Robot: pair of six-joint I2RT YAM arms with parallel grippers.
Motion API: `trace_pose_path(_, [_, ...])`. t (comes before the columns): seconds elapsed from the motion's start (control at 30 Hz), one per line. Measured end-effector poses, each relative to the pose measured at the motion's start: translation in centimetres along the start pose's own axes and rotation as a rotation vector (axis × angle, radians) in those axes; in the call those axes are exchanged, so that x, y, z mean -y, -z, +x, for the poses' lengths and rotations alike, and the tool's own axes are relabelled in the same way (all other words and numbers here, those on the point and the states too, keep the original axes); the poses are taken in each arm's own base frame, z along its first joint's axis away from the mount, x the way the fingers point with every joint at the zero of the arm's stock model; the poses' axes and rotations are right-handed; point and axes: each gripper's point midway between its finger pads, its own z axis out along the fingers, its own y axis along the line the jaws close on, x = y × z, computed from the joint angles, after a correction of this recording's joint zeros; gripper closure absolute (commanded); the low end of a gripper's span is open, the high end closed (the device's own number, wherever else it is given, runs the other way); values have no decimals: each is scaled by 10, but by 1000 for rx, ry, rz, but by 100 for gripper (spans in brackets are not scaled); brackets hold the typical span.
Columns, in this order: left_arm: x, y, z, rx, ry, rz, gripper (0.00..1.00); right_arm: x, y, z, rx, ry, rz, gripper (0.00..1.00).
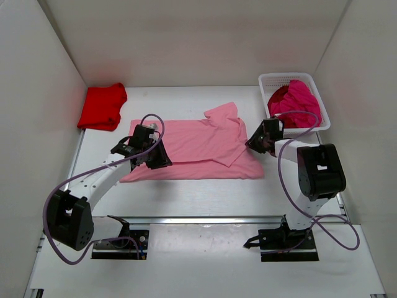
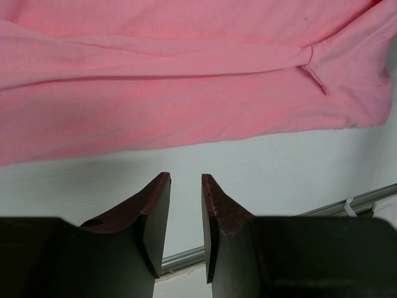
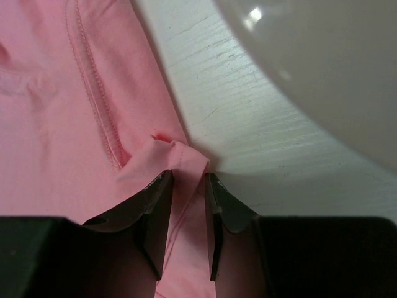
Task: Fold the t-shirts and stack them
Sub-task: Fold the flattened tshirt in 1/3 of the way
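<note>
Pink t-shirt [image 1: 192,149] spread on white table [image 1: 205,198], white walls around; right end effector [image 3: 186,183] closing on its edge, left end effector [image 2: 185,186] part-open, empty.

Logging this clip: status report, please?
Left gripper empty, off the cloth. Right gripper closing on pink t-shirt edge. Red t-shirt aside; magenta t-shirts in basket. Nothing blocking.

Both tools' jaws narrowly apart

Lab test cell: white enclosure walls [image 1: 37,93], arms bolted to table [image 1: 205,205].
</note>
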Motion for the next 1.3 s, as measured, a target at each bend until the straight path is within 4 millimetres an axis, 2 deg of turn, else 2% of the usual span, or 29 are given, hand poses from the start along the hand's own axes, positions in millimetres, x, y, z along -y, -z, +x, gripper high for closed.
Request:
trace_pose_path(0.1, [0, 0, 0, 0, -2, 0, 63, -1, 0, -1, 3, 0, -4, 76])
trace_pose_path(0.27, [-1, 0, 1, -1, -2, -4, 63, -3, 0, -1, 6, 6, -11, 85])
trace_pose_path(0.43, [-1, 0, 1, -1, -2, -5, 62, -12, 0, -6, 25, 43, -13, 95])
trace_pose_path(0.53, [-1, 0, 1, -1, -2, -4, 63, -21, 0, -9, 39, 81, -6, 97])
trace_pose_path(0.87, [0, 0, 0, 1, -2, -3, 63, -73, 12, -33, 116, 276, 23, 100])
trace_pose_path(0.97, [-1, 0, -1, 4, 2, -5, 62, -93, 6, -37, 109, 321, 14, 100])
trace_pose_path(1.0, [-2, 0, -1, 4, 3, -6, 62, -101, 1, -39, 107, 332, 8, 98])
trace_pose_path(1.07, [-3, 0, -2, 6, 5, -8, 62, -114, -10, -40, 84, 346, -3, 87])
trace_pose_path(1.13, [-4, 0, -3, 7, 5, -9, 61, -127, -23, -43, 64, 348, -8, 57])
trace_pose_path(1.17, [-4, 0, -3, 6, 5, -9, 62, -131, -28, -44, 57, 351, -7, 51])
trace_pose_path(1.23, [-4, 0, -3, 4, 7, -9, 62, -134, -33, -40, 36, 355, -2, 48])
trace_pose_path(1.3, [-3, 0, -2, 1, 6, -6, 61, -130, -31, -37, 15, 362, 12, 50])
